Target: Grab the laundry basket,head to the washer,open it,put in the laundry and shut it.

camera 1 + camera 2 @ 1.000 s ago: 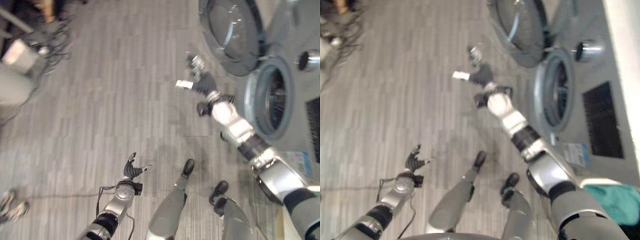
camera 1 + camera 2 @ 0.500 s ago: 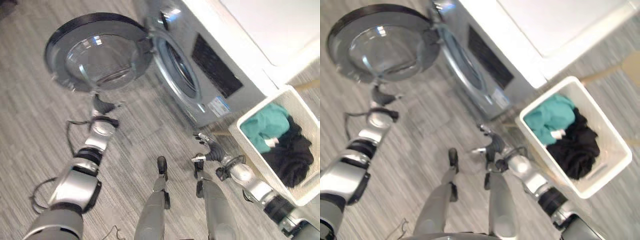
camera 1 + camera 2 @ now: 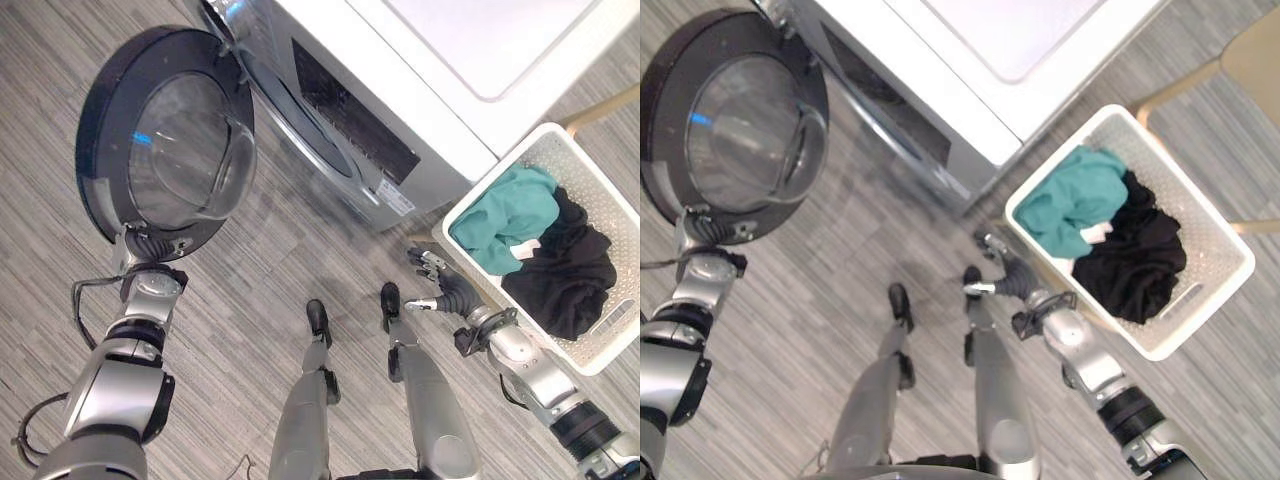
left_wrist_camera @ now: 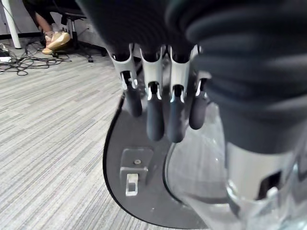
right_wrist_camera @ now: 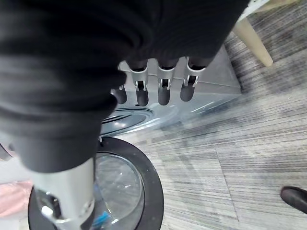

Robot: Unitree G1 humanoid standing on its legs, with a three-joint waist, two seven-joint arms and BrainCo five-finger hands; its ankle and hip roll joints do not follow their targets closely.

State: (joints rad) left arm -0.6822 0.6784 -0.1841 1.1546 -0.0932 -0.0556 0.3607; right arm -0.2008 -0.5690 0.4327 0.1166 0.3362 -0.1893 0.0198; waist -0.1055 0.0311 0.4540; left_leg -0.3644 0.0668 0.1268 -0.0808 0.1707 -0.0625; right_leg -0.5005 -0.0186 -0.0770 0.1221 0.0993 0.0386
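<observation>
Eye views: white laundry basket (image 3: 600, 352) on a chair beside the washer (image 3: 400, 90), holding teal cloth (image 3: 500, 215) and black cloth (image 3: 565, 265); washer door (image 3: 165, 140) swung wide open. Right hand (image 3: 447, 287) hangs near the basket's edge, fingers loose, empty. Left wrist view: left hand (image 4: 160, 103) with straight fingers at the door's dark rim, holding nothing; a person's shoes (image 4: 56, 41) by a chair beyond.

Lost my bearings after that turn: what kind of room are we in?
Probably an office or lab set up for laundry, not a home. A front-loading washer with its door swung open stands beside a white laundry basket, and an office chair and loose cables sit on grey carpet.
</observation>
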